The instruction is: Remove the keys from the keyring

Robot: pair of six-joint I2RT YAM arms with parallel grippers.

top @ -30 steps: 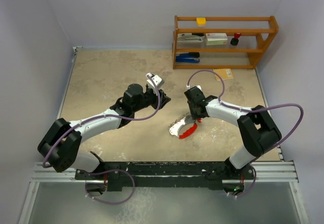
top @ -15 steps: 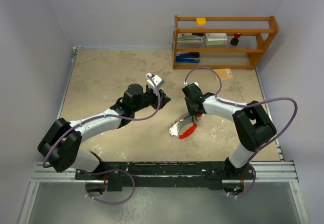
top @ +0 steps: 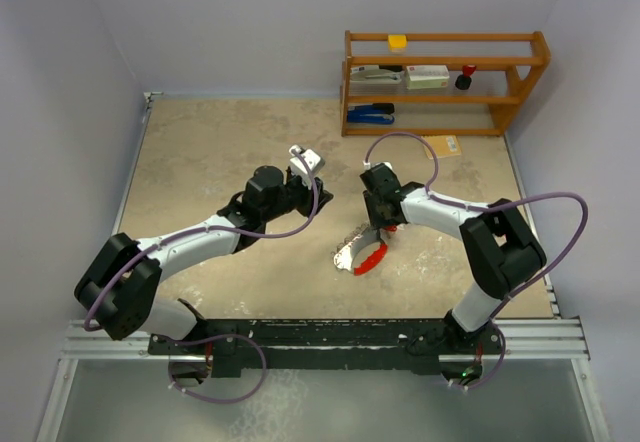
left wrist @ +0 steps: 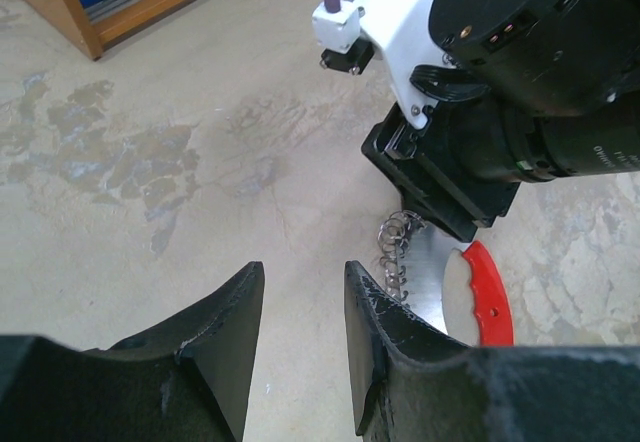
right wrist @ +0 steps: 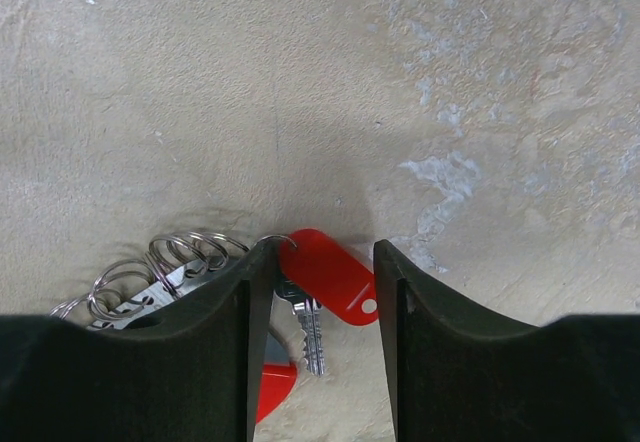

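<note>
The keyring is a red-and-white crescent fob point(top: 365, 258) lying on the table in front of the right arm, with a chain of silvery rings point(right wrist: 170, 262) attached. A small silver key point(right wrist: 312, 330) with a red oval head tag point(right wrist: 335, 274) hangs on the last ring. My right gripper point(right wrist: 322, 252) is open and low over the table, its jaws either side of the key and tag, the left jaw against the rings. It stands at the fob's far end in the top view point(top: 378, 228). My left gripper point(left wrist: 303, 272) is open and empty, left of the fob point(left wrist: 490, 297).
A wooden shelf point(top: 445, 82) stands at the back right, holding a blue stapler point(top: 372, 113), boxes, a yellow block point(top: 398, 42) and a dark red-topped knob point(top: 466, 75). A brown envelope point(top: 441, 145) lies in front of it. Walls close in the left and right sides.
My right gripper has shifted slightly left and its elbow has swung in; the fob has slid a little left with it. The left arm has not moved.
</note>
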